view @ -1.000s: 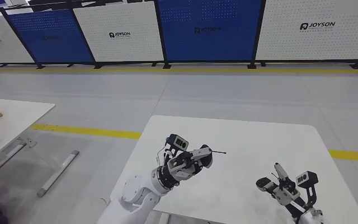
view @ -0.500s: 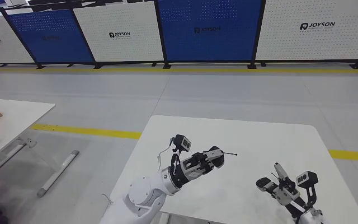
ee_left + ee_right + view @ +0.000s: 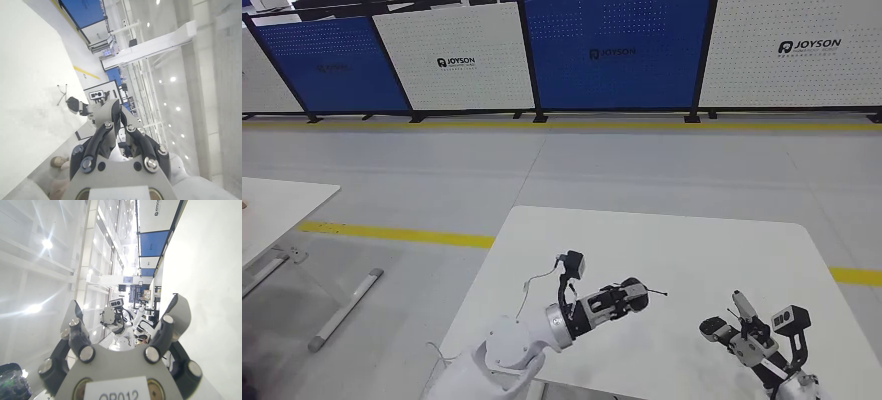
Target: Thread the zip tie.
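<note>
Protruding from the tip of the left gripper (image 3: pixel 640 292), a thin black zip tie (image 3: pixel 657 292) is seen in the top view. It is held roughly level above the white table (image 3: pixel 692 240), with its free end directed toward the table's right edge. This gripper is positioned over the near half of the table, about midway between the left and right edges, and is raised off the surface. In the left wrist view the same gripper (image 3: pixel 120 108) is shown pinched narrow, its two grey fingers (image 3: pixel 107 111) brought almost together so that only a thin dark slit is left between the pads. The strap itself cannot be made out there between the pads.

The right gripper (image 3: pixel 725 316) is found at the near right corner of the table, well apart from the left one and from the zip tie. In the right wrist view this gripper (image 3: pixel 125 302) is spread wide, with nothing held between its fingers (image 3: pixel 177 311). Its opening is directed across the table toward the left arm, which is seen farther off between the two fingers.

Beyond the far edge of the table, a grey floor crossed by a yellow line (image 3: pixel 392 234) is visible. A row of blue and white perforated panels (image 3: pixel 617 55) is set along the back of the room. The corner of a second white table (image 3: pixel 282 205) is seen by the left side of the top view.
</note>
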Robot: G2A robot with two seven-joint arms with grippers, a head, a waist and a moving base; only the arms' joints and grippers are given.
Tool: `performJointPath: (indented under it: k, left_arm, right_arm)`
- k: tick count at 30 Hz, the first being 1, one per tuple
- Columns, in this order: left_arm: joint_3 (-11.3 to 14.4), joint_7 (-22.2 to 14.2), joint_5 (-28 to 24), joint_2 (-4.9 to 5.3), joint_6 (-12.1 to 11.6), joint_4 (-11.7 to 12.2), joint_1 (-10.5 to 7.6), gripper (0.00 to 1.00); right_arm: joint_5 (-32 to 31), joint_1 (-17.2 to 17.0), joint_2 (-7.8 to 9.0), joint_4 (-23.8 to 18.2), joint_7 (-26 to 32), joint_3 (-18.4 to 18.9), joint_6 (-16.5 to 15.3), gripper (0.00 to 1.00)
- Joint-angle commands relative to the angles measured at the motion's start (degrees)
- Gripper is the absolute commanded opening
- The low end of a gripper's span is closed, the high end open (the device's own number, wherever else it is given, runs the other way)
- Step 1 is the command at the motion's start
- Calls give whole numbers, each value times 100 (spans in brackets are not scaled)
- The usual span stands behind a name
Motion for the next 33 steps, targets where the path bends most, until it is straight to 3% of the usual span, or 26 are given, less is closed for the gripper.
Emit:
performJointPath:
  k: [1,5,10,21,24,29,33]
  left_arm:
    - [66,20,85,-4,14,183,-28,0]
    - [304,130,593,-17,32,435,-115,0]
    - [549,158,838,-46,159,672,-273,0]
    - [574,259,687,-64,105,674,-278,0]
    - [543,392,746,-63,74,798,-284,0]
    - [285,-5,339,-17,-178,1320,-320,0]
    - [360,-692,470,21,-203,1641,-447,0]
  right_arm:
    - [0,0,0,0,0,0,0,100]
    - [0,0,0,0,0,0,0,100]
    - [0,0,0,0,0,0,0,100]
    - [0,0,0,0,0,0,0,100]
    - [0,0,0,0,0,0,0,100]
    - [0,0,0,0,0,0,0,100]
    - [0,0,0,0,0,0,0,100]
